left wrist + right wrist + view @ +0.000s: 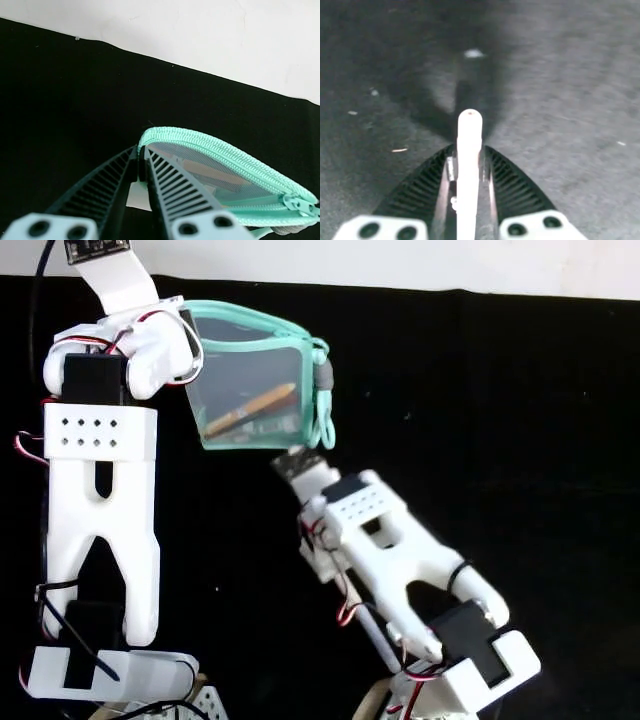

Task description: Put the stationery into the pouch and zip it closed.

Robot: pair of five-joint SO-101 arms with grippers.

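A mint-green mesh pouch (255,380) hangs tilted above the black table, with my left gripper (185,340) shut on its end. Through the mesh I see a yellow pencil (250,410) and other flat items. In the left wrist view the gripper (141,159) pinches the pouch (210,150) at its corner, and the zip slider (300,205) sits at the end away from it. A green loop (322,400) hangs at that end. My right gripper (295,462) is just below the pouch's lower corner. It is shut on a white stick-shaped item (469,165), and the gripper (469,147) points at the table.
Black cloth (520,420) covers the table, and a white wall (400,260) runs along its far edge. Both arm bases with loose cables (350,610) stand at the near edge. Open cloth lies to the right of the pouch.
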